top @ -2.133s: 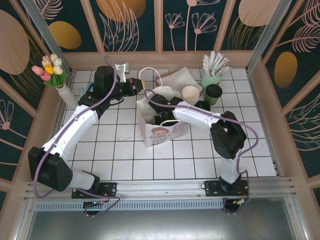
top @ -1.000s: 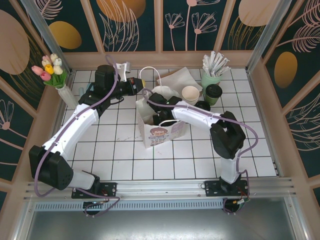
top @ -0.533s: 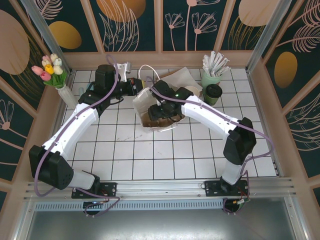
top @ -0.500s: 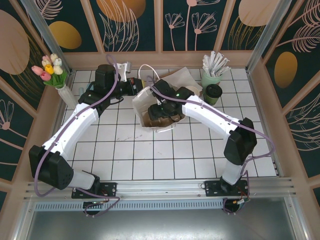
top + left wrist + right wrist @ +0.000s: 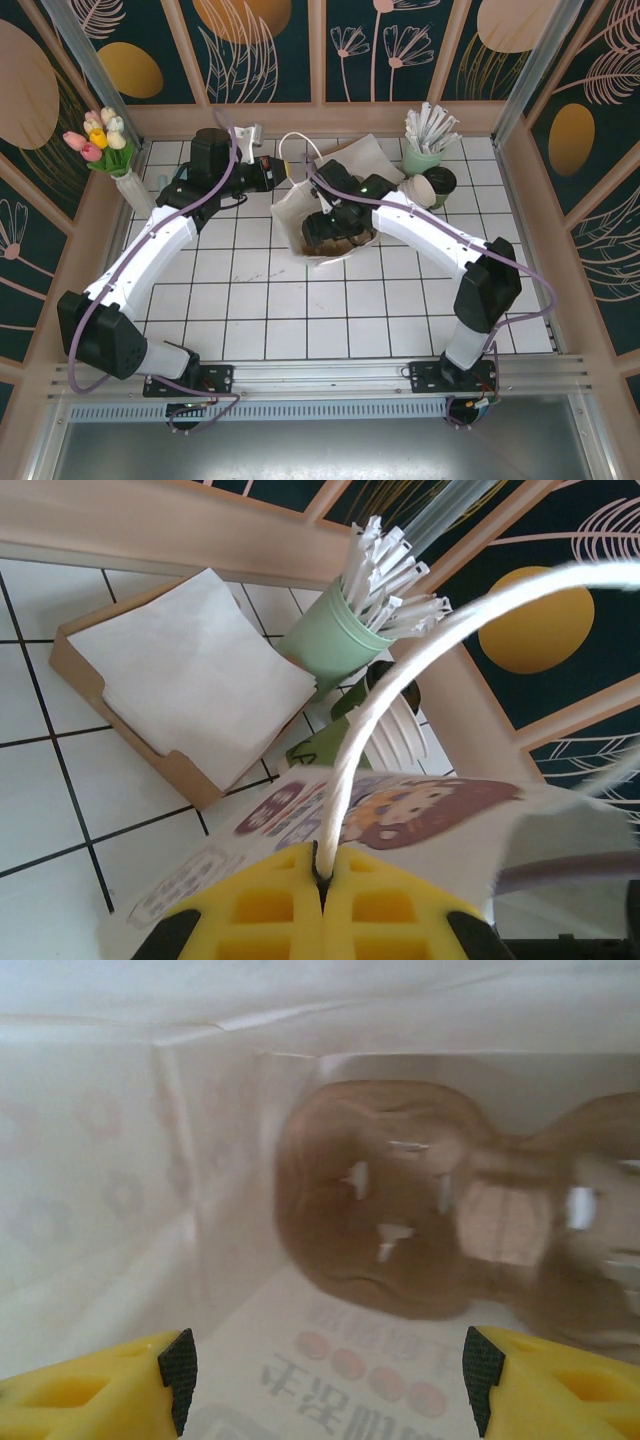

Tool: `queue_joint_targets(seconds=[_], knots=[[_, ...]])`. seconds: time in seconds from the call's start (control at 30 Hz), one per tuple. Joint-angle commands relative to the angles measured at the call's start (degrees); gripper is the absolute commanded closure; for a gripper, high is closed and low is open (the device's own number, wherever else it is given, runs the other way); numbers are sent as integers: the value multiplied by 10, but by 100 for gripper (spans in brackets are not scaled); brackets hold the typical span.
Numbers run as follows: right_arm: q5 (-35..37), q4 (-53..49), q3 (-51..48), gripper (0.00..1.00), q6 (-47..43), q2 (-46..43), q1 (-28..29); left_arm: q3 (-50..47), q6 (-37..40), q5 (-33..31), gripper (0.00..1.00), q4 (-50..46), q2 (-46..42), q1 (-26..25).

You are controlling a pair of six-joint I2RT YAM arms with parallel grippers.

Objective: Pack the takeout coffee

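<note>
The takeout coffee [image 5: 441, 180], a dark green cup with a black lid, stands at the back right beside the mint holder. In the left wrist view its lid [image 5: 388, 684] peeks over the bag. The white paper bag [image 5: 300, 205] sits mid-table with its mouth up. My left gripper [image 5: 277, 172] is shut on the bag's white rope handle [image 5: 345, 770]; yellow fingers [image 5: 270, 910] pinch it. My right gripper [image 5: 330, 225] reaches down inside the bag, jaws open [image 5: 330, 1380], nothing between them. A brown cardboard cup carrier [image 5: 390, 1210] lies on the bag's floor.
A mint green holder [image 5: 421, 157] of white wrapped sticks stands at the back right. A cream-rimmed cup [image 5: 417, 191] leans against the coffee. The napkin tray [image 5: 357, 155] lies behind the bag. A flower vase [image 5: 128, 185] stands far left. Wooden walls ring the tiled table [image 5: 300, 310].
The bag has shifted toward the back and its mouth now faces up. My right gripper has opened wide inside it. The cream cup has been pushed toward the coffee.
</note>
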Motion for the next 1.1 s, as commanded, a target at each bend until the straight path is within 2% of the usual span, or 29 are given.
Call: queue_joint_targets(seconds=[0.0, 0.23, 0.4, 0.5, 0.63, 0.73, 0.77, 1.07], knots=[[-29, -7, -9, 27, -11, -12, 2, 21, -2, 11, 100, -11, -22, 1], [-86, -2, -18, 26, -44, -16, 7, 33, -5, -14, 100, -39, -21, 1], [-94, 7, -47, 22, -79, -56, 6, 44, -8, -77, 100, -67, -14, 2], [-123, 24, -47, 20, -103, -82, 4, 45, -5, -86, 100, -73, -7, 1], [-162, 38, -52, 15, -146, -100, 4, 43, -2, -83, 100, -75, 3, 2], [-176, 47, -51, 7, -169, -106, 4, 41, 4, -76, 100, -74, 3, 2], [-177, 53, -48, 2, -174, -109, 4, 39, 5, -69, 100, -72, 3, 1], [-119, 109, -3, 1, -169, -142, -23, 29, 12, -29, 100, -55, 1, 2]])
